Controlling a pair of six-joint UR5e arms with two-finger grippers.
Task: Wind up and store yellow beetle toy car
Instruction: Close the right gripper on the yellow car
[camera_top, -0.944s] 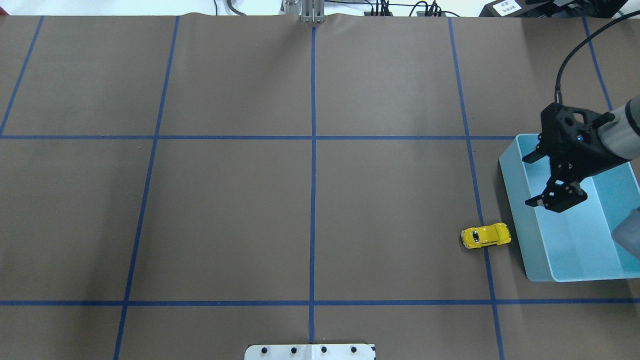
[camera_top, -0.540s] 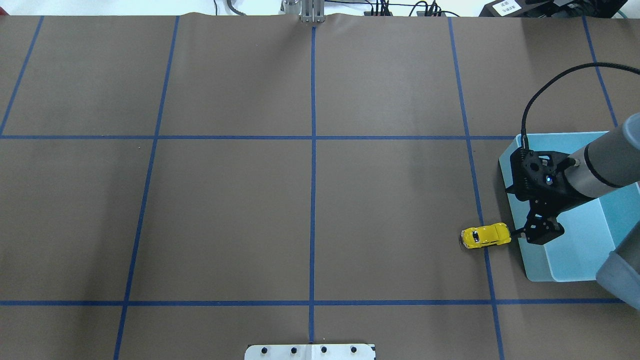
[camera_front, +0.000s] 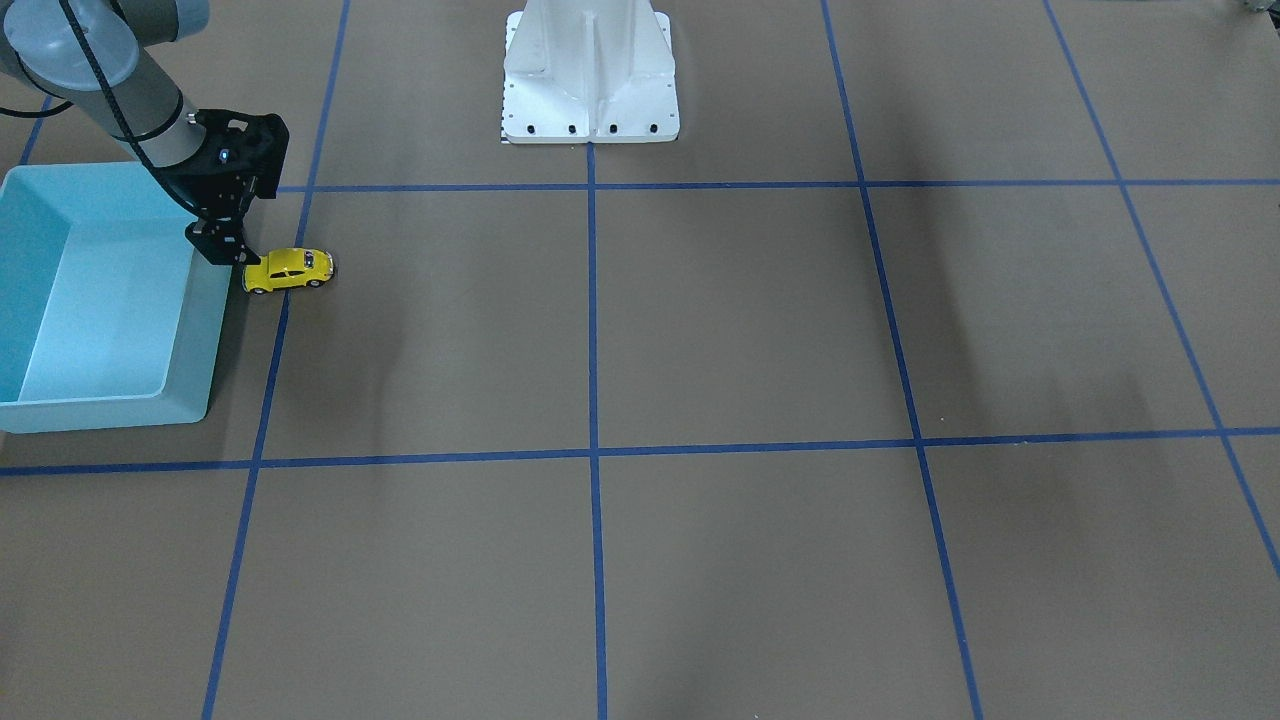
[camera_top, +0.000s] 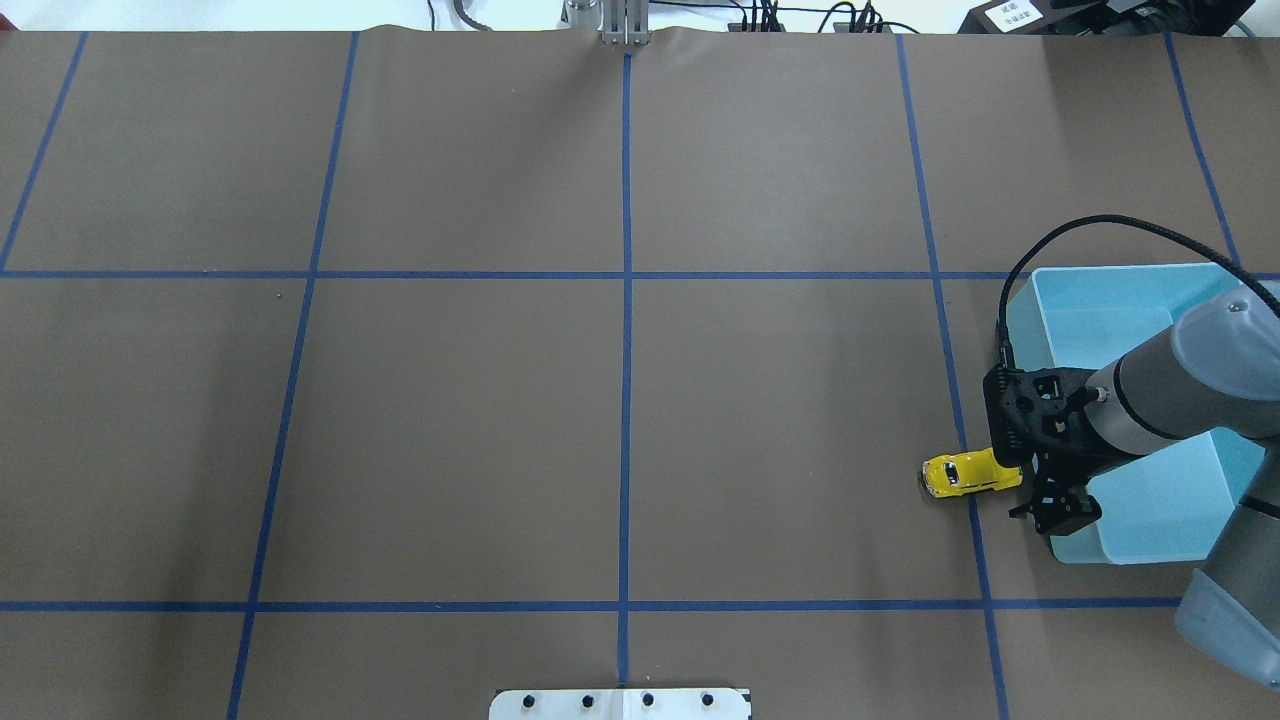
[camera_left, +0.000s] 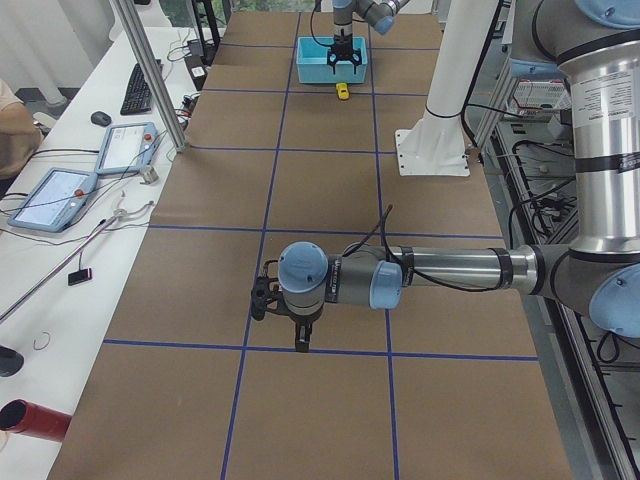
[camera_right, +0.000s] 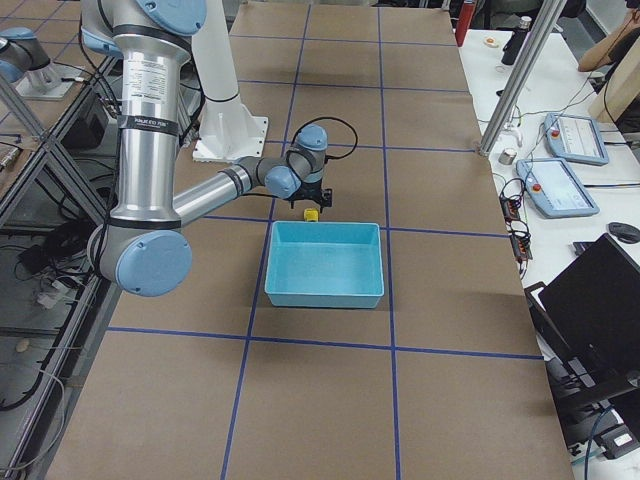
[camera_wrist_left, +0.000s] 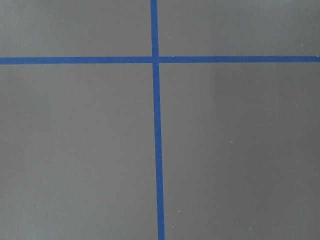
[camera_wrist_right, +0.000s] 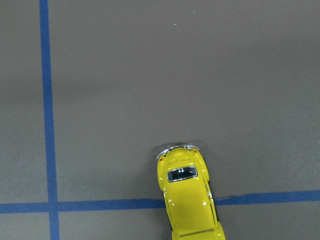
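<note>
- Nothing of the task looks finished: the yellow beetle toy car (camera_top: 968, 472) stands on its wheels on the table (camera_top: 450, 420), outside the light blue bin (camera_top: 1090, 320)
- The right hand (camera_top: 1024, 488) is low over the table with the car right at its fingertips; the car's near end sits just under the hand, the rest pointing away from it
- Its fingers look spread apart, one showing beside the car's end and the other hidden under the hand's body, so I judge that they clamp nothing yet
- In the right wrist view the car (camera_wrist_right: 189, 197) fills the bottom middle, lined up with the hand
- The bin lies directly behind the right hand, under its wrist and forearm, and nothing shows inside the visible part
- The left hand (camera_left: 290, 330) hangs over bare table, well apart from both car and bin; whether its fingers are apart or together I cannot tell
- Left to do, as I read it: grip the car, draw it back along the table to wind it, then lift it into the bin behind the hand
</note>
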